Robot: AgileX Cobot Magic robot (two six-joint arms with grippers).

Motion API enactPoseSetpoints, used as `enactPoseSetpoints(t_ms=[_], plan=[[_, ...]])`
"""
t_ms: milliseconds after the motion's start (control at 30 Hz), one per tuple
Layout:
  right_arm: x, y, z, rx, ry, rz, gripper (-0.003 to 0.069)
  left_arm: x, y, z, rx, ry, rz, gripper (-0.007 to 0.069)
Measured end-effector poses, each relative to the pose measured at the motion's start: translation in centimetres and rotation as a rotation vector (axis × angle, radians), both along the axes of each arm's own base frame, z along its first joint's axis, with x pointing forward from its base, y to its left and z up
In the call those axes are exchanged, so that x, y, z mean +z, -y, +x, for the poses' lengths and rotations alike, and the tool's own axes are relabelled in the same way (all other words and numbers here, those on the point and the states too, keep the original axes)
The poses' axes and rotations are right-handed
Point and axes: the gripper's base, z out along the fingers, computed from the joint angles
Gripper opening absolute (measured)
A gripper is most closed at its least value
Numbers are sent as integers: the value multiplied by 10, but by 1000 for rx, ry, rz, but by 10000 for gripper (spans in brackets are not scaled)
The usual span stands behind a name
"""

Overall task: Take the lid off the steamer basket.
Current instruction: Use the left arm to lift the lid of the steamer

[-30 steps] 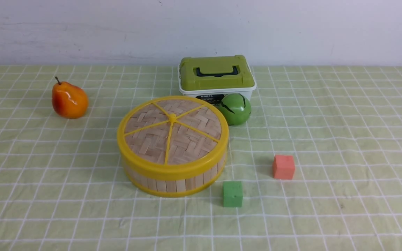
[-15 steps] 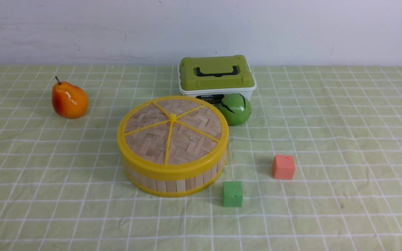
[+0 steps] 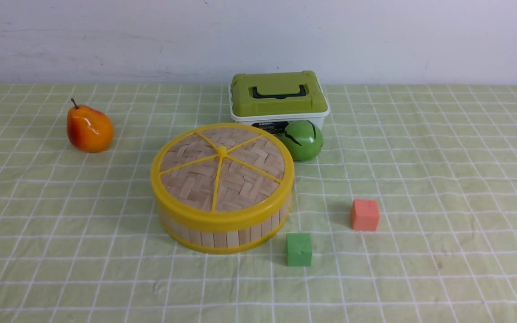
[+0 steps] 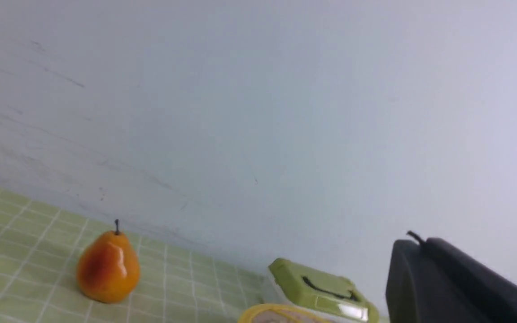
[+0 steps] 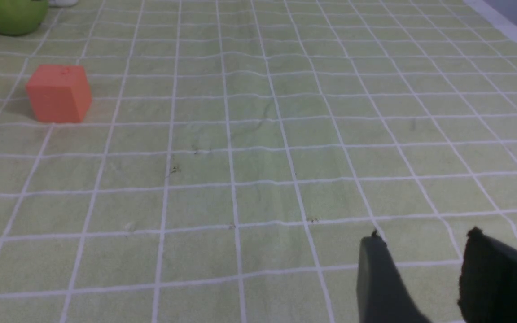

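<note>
Cloth (image 3: 442, 157) holds steamer basket (image 3: 222, 235), pear (image 3: 89, 129), box (image 3: 278, 96), ball (image 3: 303, 140), red cube (image 3: 365, 215), green cube (image 3: 299, 249).

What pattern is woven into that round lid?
The lid is herringbone bamboo, yellow-spoked; front view shows it best.

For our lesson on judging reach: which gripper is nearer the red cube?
Right, probably. The right gripper hovers low over the cloth with the red cube ahead of it. The left gripper faces the pear, the cube outside its view.
</note>
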Motion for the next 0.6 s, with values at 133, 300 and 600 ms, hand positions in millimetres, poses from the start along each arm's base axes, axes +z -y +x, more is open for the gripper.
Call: enactPoseSetpoints(t_ms=[133, 300, 600], plan=[[0, 0, 0, 0, 0, 0, 242, 28, 1, 21, 19, -178, 51, -13], [0, 0, 0, 0, 0, 0, 242, 56, 5, 86, 48, -510, 125, -13], [0, 0, 0, 0, 0, 0, 242, 41, 30, 208, -11, -950, 139, -13]])
